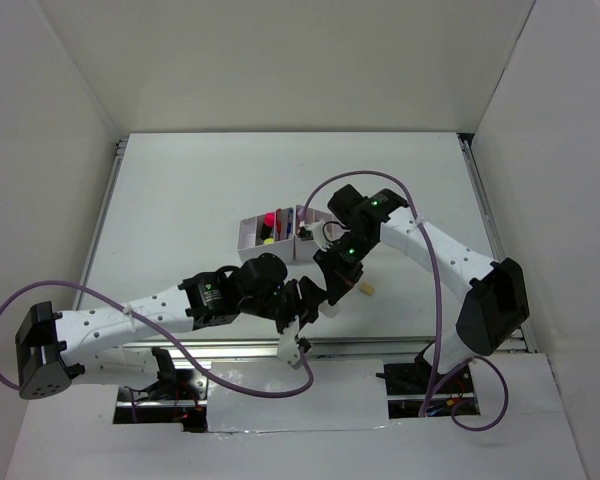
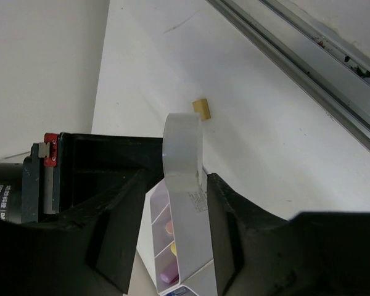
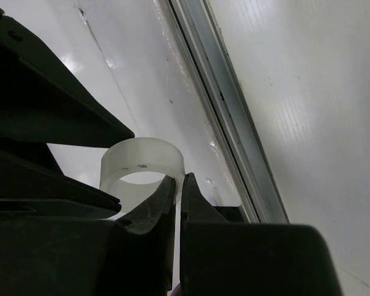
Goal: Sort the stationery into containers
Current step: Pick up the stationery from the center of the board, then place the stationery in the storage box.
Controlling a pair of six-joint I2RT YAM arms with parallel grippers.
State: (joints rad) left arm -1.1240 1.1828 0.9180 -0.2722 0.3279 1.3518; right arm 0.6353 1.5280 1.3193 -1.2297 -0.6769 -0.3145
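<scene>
Top external: white table (image 1: 180, 190), white walls (image 1: 280, 60), white organiser (image 1: 246, 236).

top: high, looking down | wrists: close (both share tape ring (image 2: 184, 154))

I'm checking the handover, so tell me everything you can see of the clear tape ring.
The clear tape ring is a translucent, whitish band that looks like plastic, open through the middle. It seems to be lifted off the table. The right hand is shut on its wall, apparently with one finger inside and one outside. The left hand straddles its two flat sides, which show edge-on in the left wrist view. Whether that hand presses on the ring is unclear.
</scene>
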